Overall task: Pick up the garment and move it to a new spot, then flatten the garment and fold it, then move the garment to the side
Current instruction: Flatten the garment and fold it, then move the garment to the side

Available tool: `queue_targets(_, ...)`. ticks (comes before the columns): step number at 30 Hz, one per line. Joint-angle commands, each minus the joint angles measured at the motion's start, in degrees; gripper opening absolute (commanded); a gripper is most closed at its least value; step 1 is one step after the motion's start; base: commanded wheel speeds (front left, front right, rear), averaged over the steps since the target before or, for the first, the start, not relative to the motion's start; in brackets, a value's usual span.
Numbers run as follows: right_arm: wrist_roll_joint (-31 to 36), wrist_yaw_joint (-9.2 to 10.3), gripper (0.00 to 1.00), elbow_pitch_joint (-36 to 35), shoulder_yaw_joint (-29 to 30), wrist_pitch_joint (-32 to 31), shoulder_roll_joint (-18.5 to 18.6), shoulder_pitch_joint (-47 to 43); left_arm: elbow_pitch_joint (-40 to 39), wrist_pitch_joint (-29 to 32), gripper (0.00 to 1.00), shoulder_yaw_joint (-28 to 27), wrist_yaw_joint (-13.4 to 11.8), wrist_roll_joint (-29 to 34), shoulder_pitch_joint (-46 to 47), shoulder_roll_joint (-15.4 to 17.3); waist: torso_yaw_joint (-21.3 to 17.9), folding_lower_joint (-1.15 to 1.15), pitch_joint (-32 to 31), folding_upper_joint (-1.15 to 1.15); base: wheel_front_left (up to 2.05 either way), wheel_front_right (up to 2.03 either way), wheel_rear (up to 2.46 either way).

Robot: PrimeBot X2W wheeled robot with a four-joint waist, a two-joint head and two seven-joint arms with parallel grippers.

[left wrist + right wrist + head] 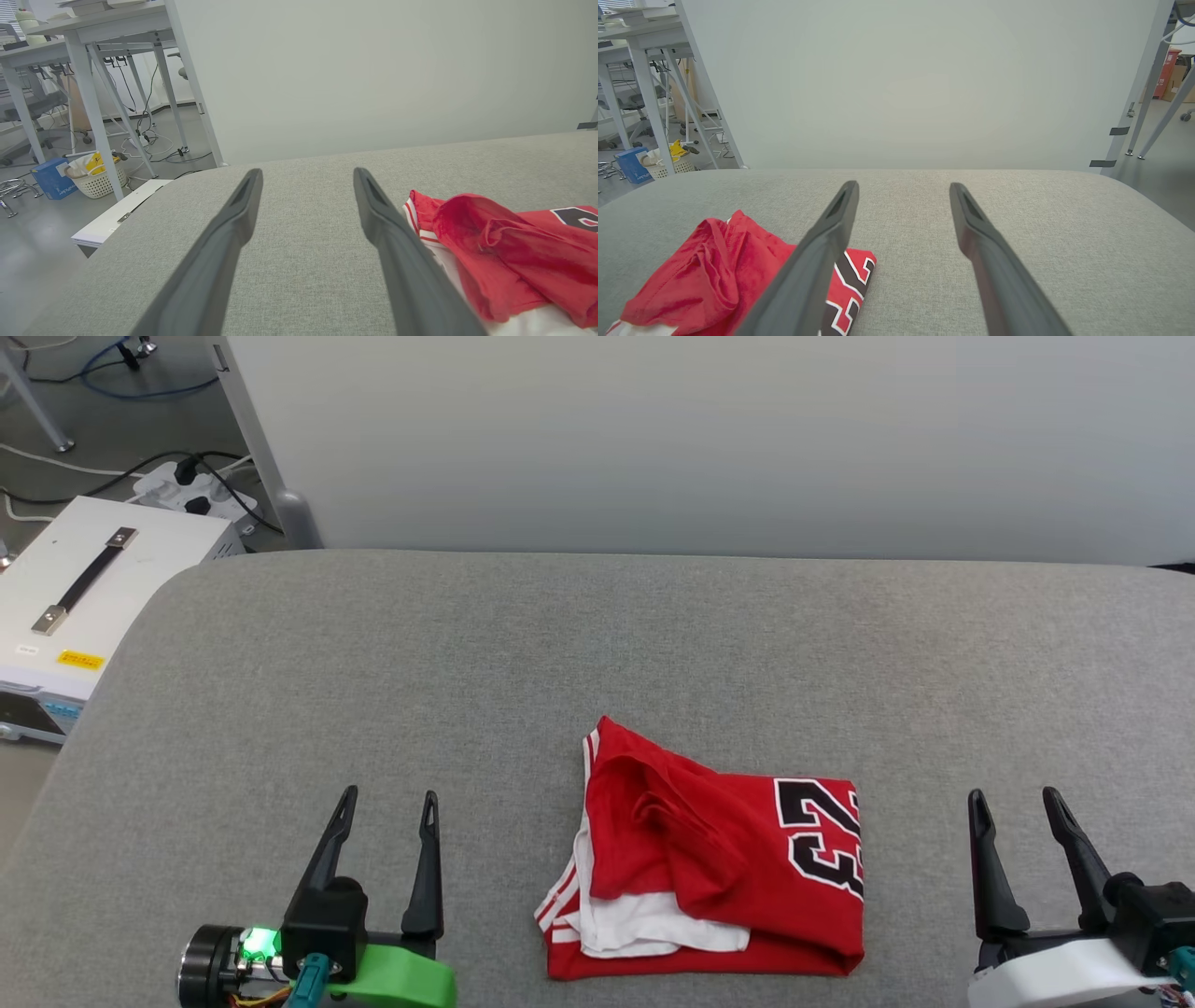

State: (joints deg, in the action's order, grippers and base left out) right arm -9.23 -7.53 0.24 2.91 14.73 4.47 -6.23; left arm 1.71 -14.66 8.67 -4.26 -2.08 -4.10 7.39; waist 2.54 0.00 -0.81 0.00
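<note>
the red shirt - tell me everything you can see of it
The garment is a red, soft-looking T-shirt with white fabric and red-and-white striped trim showing at its left and near edges, and a black, white-outlined number on its right part. It lies bunched and loosely folded, rumpled on top, on the grey fabric surface, between the left gripper and the right gripper. Both are open and apart from it.

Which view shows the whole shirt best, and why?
The head view: the whole shirt lies unobstructed, number print included. The left wrist view cuts it off at the frame's right edge. The right wrist view hides part behind the right gripper and crops its bottom.
</note>
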Motion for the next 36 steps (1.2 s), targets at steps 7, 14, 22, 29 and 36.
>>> queue_targets(7,0.9,0.04,1.0,0.6,-1.0,0.3,-0.3,-0.9,0.9,-0.3,1.0,-0.4,0.7,-0.5,-1.1,0.2,0.3,0.0,-0.1,0.0,0.0,0.0,0.0)
queue_targets(14,-0.5,0.04,1.0,1.2,-1.3,-0.1,4.8,6.2,1.6,-0.3,1.0,-0.7,0.7,-0.4,-0.5,0.1,0.5,0.0,0.7,0.0,0.0,0.0,0.0)
queue_targets(22,-16.6,0.04,1.0,5.3,-10.5,-25.6,16.9,18.4,2.2,-0.3,1.0,-0.7,1.0,-0.3,1.0,-0.2,1.0,0.0,2.4,0.0,0.0,0.0,0.0)
queue_targets(29,-35.5,0.04,1.0,9.2,-15.4,-48.1,21.2,21.6,2.7,-0.3,1.0,-0.1,1.4,-0.3,2.9,-0.9,2.4,0.0,5.1,0.0,0.0,0.0,0.0)
queue_targets(36,-41.9,0.04,1.0,12.8,-18.6,-55.5,20.1,21.4,3.0,-0.3,1.0,0.6,1.9,0.0,5.3,-1.6,5.0,0.0,8.2,0.0,0.0,0.0,0.0)
